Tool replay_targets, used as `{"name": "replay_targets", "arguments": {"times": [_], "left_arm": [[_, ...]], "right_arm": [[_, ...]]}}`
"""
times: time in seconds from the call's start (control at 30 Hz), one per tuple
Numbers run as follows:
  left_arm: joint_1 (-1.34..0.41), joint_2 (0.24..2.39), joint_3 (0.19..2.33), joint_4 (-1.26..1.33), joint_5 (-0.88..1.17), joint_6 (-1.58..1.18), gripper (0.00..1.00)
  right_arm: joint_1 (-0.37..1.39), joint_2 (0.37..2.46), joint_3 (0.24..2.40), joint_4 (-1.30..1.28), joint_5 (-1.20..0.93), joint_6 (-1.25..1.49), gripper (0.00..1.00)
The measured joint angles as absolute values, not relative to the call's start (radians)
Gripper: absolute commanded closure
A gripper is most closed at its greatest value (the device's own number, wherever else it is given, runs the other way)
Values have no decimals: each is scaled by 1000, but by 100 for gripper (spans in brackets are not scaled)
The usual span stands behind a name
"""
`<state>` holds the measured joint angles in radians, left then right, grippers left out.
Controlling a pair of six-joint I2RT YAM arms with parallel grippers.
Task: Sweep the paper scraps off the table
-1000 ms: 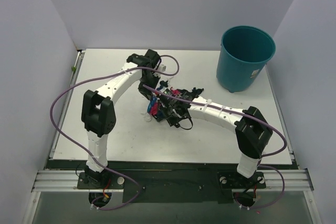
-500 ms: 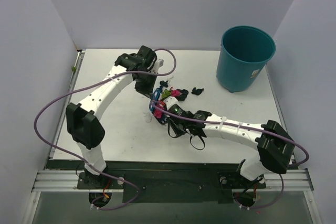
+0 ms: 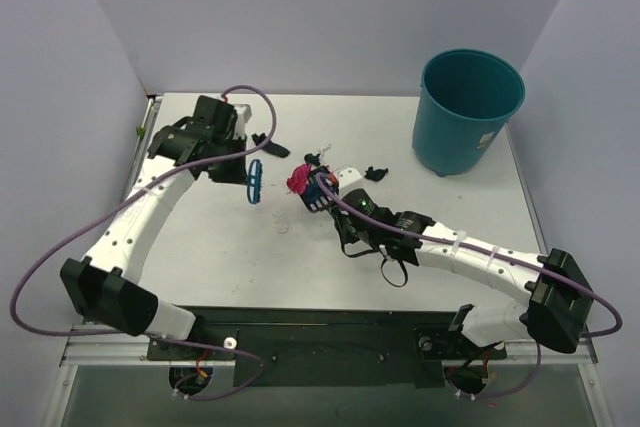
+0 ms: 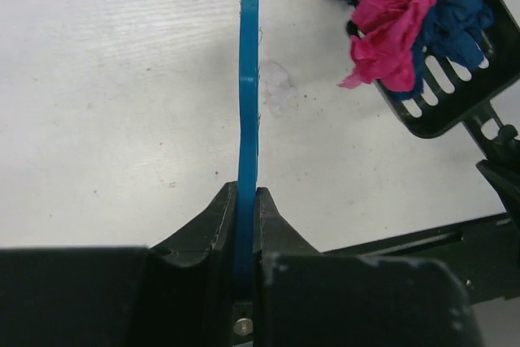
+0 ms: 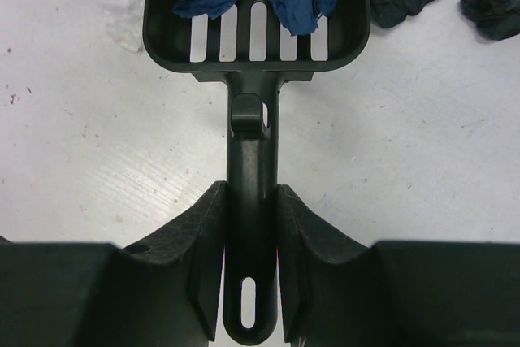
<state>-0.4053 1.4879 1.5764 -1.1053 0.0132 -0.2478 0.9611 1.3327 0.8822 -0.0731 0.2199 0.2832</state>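
Near mid-table, a little left of centre, the right gripper (image 5: 250, 201) is clamped on the handle of the black slotted scoop (image 5: 256, 46), with one finger pressed against each side of the stem. The pan points away from the wrist, toward the far left. I cannot tell from these views whether its lip touches the table (image 3: 200, 247).

Most of the paper scraps (image 4: 390, 14) sit heaped in the scoop's pan. Pink pieces are piled at the front lip and dark blue pieces lie behind them over the slots. Just past the lip, red, white and green bits lie on the tabletop. Two black crumples lie loose to the right of the scoop, on the side toward the teal round bin (image 3: 468, 112). One more small dark piece lies at the far left, just beside the left wrist.

The left gripper (image 4: 246, 197) has its jaws closed hard on the blue hand brush (image 4: 248, 95), with no gap showing. In the wrist view the brush is edge-on, a thin upright blue strip with a few bristles showing at its far tip. The brush is left of the scoop and not touching it, with a bare strip of white table between them. Whether the brush tip touches the surface is unclear.

The bin stands upright at the far right corner, well apart from the scoop and the heap.
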Motion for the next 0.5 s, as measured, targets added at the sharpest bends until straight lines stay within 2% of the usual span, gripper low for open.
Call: {"name": "replay_targets", "arguments": {"times": [0.23, 0.5], "left_arm": [[-340, 1285, 1457, -1001, 36, -253, 100], [-341, 1260, 1275, -904, 66, -250, 100]], "right_arm": [[920, 1266, 883, -86, 223, 295, 100], [881, 1178, 933, -182, 239, 310, 100]]}}
